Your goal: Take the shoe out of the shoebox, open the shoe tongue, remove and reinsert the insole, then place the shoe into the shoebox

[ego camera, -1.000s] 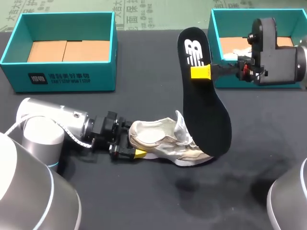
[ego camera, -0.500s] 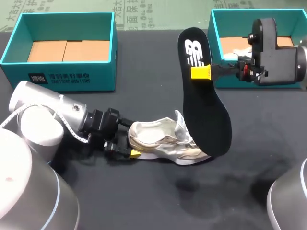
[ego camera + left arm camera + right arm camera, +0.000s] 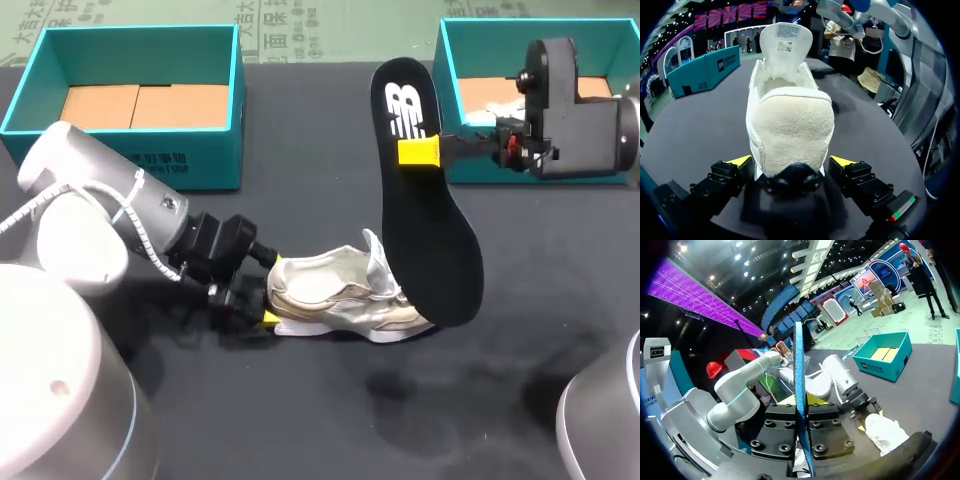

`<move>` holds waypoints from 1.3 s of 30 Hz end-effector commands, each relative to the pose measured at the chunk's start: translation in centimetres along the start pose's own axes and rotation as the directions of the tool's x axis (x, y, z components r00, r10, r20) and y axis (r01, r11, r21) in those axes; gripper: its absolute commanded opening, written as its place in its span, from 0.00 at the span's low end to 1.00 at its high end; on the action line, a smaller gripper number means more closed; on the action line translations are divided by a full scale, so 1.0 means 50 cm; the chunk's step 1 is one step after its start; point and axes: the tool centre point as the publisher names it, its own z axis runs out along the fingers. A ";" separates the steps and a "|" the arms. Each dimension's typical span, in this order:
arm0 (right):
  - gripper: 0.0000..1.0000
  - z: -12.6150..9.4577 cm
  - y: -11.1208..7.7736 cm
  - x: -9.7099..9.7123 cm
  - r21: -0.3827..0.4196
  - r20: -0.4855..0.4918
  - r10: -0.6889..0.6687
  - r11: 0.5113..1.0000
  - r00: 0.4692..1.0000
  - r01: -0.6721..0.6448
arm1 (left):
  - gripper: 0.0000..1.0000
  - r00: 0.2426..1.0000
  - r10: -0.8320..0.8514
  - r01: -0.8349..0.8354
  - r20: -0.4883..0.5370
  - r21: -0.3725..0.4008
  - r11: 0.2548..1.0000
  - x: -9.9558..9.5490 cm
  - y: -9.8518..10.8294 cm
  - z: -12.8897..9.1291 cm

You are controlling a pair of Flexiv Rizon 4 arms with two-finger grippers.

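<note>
A cream and silver shoe (image 3: 340,298) lies on the black table, its tongue raised. My left gripper (image 3: 262,305) stands open at the shoe's heel. In the left wrist view the heel (image 3: 790,125) sits between the spread yellow fingertips (image 3: 740,161) of the left gripper (image 3: 790,164). The black insole (image 3: 432,230) hangs upright over the shoe's toe end, its lower tip beside the shoe. My right gripper (image 3: 420,152) is shut on the insole's upper part. The right wrist view shows the insole (image 3: 800,370) edge-on, clamped in my right gripper (image 3: 801,401), with the shoe (image 3: 884,432) beyond.
One teal shoebox (image 3: 130,165) stands at the back left with a bare cardboard floor. A second teal shoebox (image 3: 452,110) stands at the back right behind my right arm, with something pale inside. Bare black table lies in front of the shoe.
My left arm has swung farther back on the table, and its gripper has shifted slightly left at the heel. The shoe has turned a little. The right arm and insole have kept still.
</note>
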 end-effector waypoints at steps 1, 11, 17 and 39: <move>0.00 0.004 -0.001 -0.002 0.000 0.000 0.001 1.000 1.000 -0.001 | 1.00 1.000 -0.001 0.001 -0.002 -0.043 0.999 0.000 -0.004 0.000; 0.00 0.004 -0.001 -0.002 0.000 0.000 0.001 1.000 1.000 -0.001 | 1.00 0.991 -0.123 0.103 -0.043 -0.321 0.941 -0.022 0.002 -0.022; 0.00 0.004 -0.001 -0.002 0.000 0.000 0.001 1.000 1.000 -0.001 | 1.00 0.996 -0.088 0.066 -0.026 -0.466 0.882 -0.006 -0.006 -0.040; 0.00 0.004 -0.001 -0.002 0.000 0.000 0.001 1.000 1.000 -0.001 | 1.00 0.997 -0.054 0.077 0.054 -0.688 0.722 0.006 -0.042 -0.027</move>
